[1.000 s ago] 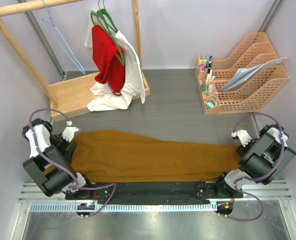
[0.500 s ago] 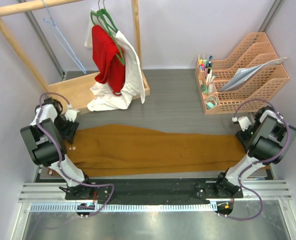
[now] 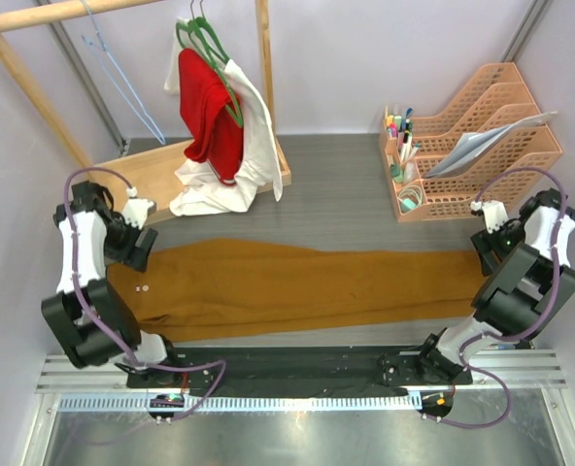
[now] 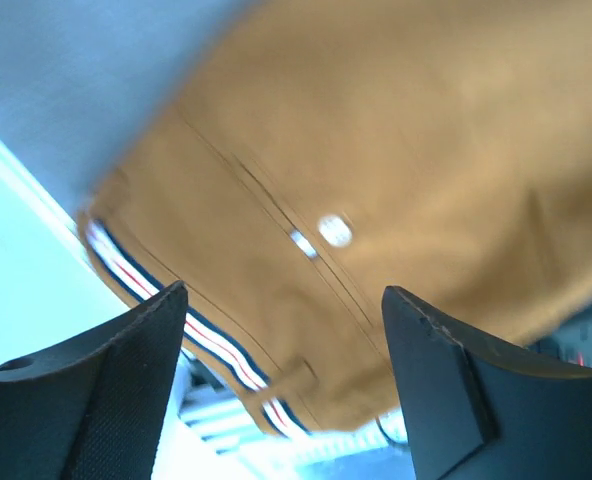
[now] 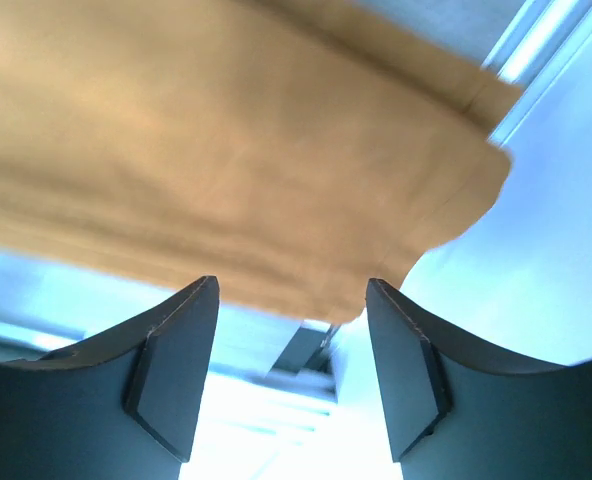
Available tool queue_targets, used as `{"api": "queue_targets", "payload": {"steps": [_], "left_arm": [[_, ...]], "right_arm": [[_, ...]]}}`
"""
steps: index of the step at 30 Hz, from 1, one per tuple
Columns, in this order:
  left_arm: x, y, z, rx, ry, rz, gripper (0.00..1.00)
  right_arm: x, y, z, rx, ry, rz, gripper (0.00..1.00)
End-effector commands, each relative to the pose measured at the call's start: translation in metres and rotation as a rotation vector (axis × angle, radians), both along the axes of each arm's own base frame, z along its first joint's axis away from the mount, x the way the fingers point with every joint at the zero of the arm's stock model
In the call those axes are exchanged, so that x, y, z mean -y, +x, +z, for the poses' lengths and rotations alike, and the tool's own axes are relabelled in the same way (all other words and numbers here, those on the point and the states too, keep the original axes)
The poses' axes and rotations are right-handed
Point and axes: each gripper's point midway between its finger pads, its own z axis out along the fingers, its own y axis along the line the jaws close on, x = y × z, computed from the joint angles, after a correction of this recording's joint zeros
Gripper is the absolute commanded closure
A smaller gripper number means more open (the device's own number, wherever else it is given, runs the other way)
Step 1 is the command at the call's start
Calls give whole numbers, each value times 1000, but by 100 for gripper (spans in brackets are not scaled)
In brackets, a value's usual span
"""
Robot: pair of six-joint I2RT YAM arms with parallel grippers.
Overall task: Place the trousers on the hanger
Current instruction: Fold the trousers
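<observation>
— So, where are the mustard trousers [image 3: 297, 282]?
— Spread flat along the grey counter [image 3: 346, 194], waistband by the left pincer [image 4: 284, 295], hems by the right pincer [image 5: 291, 285]. Both pincers stand apart, clamping nothing.
— Any writing?
— Too blurred to read; a striped waistband lining [image 4: 136, 280] and a pale button [image 4: 334, 230] show. The light-blue wire hanger [image 3: 134, 97] hangs from the wooden rail [image 3: 64, 12], well apart.

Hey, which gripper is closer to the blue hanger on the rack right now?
Left. The left gripper is at the waist end of the trousers, on the same side as the blue hanger. The right gripper is at the trousers' far end, on the opposite side.
</observation>
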Motion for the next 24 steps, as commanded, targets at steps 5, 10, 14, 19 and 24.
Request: {"api": "queue_targets", "payload": {"steps": [5, 10, 14, 19, 24], "left_arm": [[27, -73, -13, -183, -62, -152, 18], [33, -101, -11, -272, -107, -268, 18], [36, -124, 5, -338, -157, -329, 17], [24, -134, 2, -358, -78, -361, 17], [19, -139, -5, -371, -53, -390, 18]], "right_arm": [[-11, -52, 0, -145, -27, 238, 39], [0, -59, -12, -168, -74, 317, 39], [3, -52, -16, -120, -118, 364, 35], [2, -45, -33, -88, -156, 398, 38], [10, -35, -41, -49, -206, 397, 46]]}}
